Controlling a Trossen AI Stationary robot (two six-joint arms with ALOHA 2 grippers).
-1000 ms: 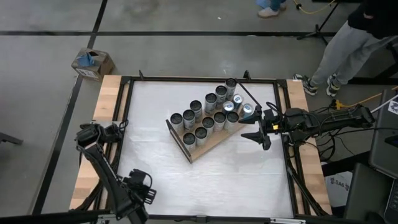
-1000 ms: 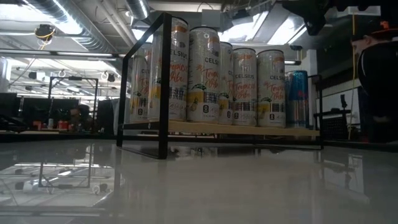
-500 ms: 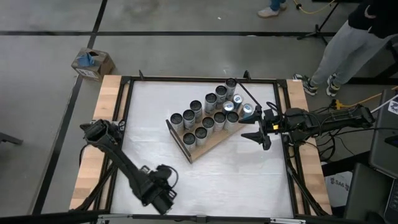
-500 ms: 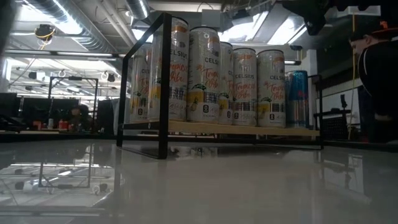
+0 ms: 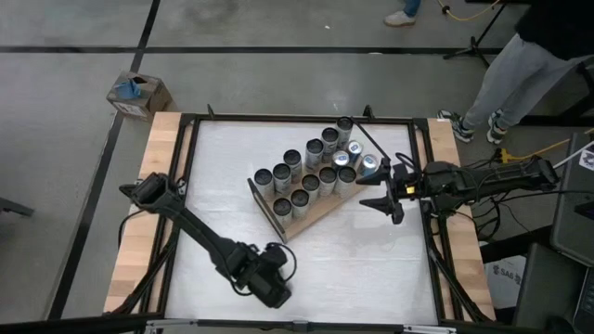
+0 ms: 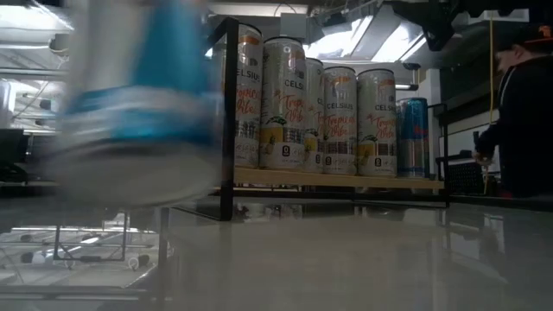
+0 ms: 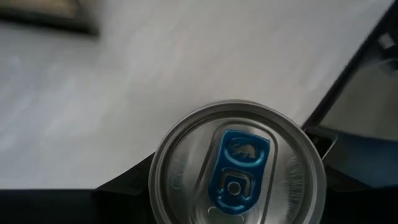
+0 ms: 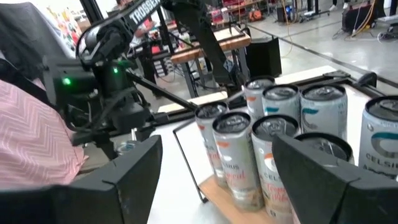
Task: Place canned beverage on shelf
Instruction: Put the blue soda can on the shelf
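Observation:
The shelf [image 5: 314, 215], a wood-grain board in a dark frame, lies slantwise at mid-table and carries several upright cans [image 5: 312, 176], [image 6: 328, 121]. My left gripper [image 5: 271, 281], near the table's front edge and below the shelf's near corner, is shut on a silver-and-blue canned beverage [image 7: 237, 167]. That can shows blurred at the left of the low view [image 6: 130, 104]. My right gripper [image 5: 390, 192] hangs open just right of the shelf, its fingers wide apart [image 8: 211, 180] with nothing between them. My left gripper pinches the can's side wall just under its top rim [image 7: 157, 182] between its two fingers [image 7: 121, 190]. The fingers come steeply from above. The can's blue-tabbed top faces my wrist, and the can hangs clear of the table.
Bare white table [image 5: 362, 264] lies between the shelf and the front edge. Pale wooden planks [image 5: 156, 153] flank the table. A cardboard box [image 5: 137, 93] sits on the floor at far left, and a person [image 5: 534, 65] stands beyond the far right corner.
My left gripper has swung along the front edge from the near left corner toward the table's middle, carrying the can and rolling its wrist. The can has come into the low view as a blur at the left.

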